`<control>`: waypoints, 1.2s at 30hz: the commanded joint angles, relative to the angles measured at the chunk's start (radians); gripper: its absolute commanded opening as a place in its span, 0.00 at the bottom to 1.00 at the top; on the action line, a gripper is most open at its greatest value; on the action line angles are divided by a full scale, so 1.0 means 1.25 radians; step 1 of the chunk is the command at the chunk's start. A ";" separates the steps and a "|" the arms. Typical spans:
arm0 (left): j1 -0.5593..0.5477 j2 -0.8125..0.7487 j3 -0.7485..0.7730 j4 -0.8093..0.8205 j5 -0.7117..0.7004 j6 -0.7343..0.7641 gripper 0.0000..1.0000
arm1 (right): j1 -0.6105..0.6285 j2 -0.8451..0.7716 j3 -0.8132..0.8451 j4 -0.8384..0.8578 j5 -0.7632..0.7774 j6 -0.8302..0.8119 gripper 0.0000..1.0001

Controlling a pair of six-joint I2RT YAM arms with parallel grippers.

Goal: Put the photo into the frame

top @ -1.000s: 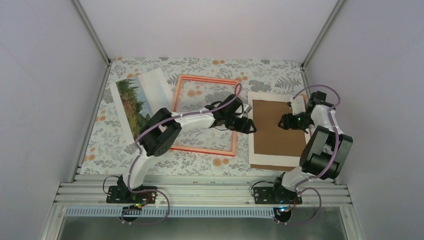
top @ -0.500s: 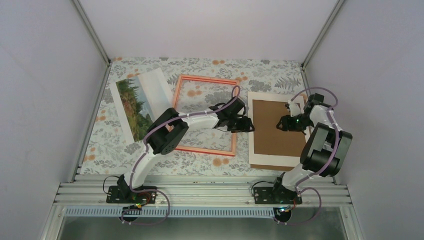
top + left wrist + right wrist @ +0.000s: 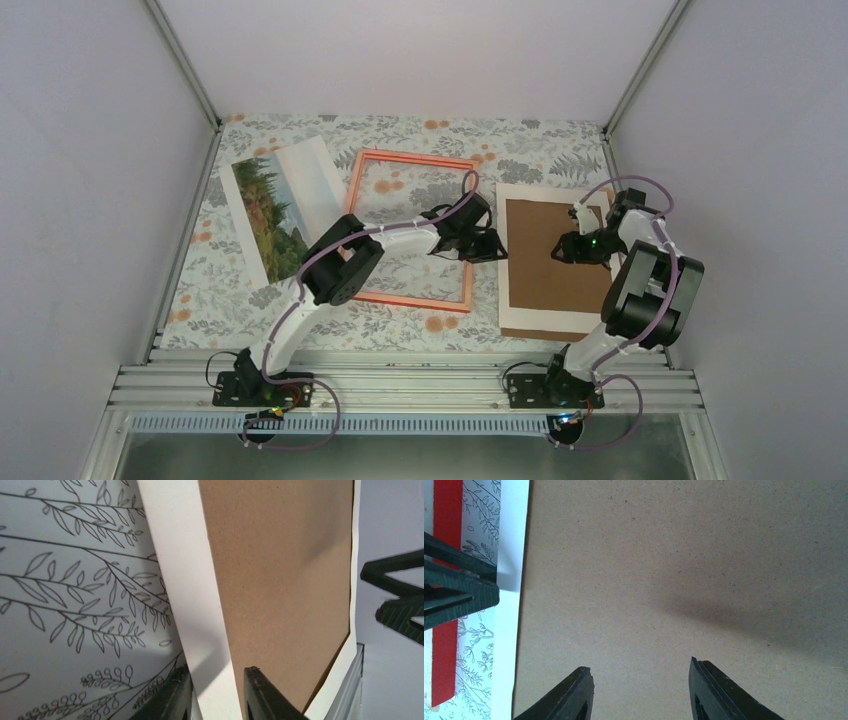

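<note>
Top external view shows me the photo [image 3: 275, 210] lying face up at the back left of the surface [image 3: 400, 320], just beside the flat frame [image 3: 415, 158]. My left fingers [image 3: 260, 695] sit a little apart at the white sheet's [image 3: 185, 605] edge, gripping nothing I can see. My right fingers [image 3: 714, 690] hang open over the brown board [image 3: 555, 270], holding nothing.

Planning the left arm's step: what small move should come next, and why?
Probably close the left gripper on the white sheet: its fingers straddle that sheet's edge, beside the brown board.
</note>
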 commanded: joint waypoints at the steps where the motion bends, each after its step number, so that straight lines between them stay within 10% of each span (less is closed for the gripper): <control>1: 0.005 0.061 0.008 -0.070 -0.026 -0.004 0.26 | -0.002 0.002 -0.004 0.008 -0.016 -0.018 0.49; 9: 0.011 0.052 0.012 -0.075 -0.033 0.019 0.03 | -0.002 -0.005 -0.015 0.008 -0.014 -0.029 0.49; 36: 0.138 -0.276 -0.134 -0.145 -0.034 0.271 0.02 | -0.002 -0.096 0.115 -0.052 -0.242 0.001 0.62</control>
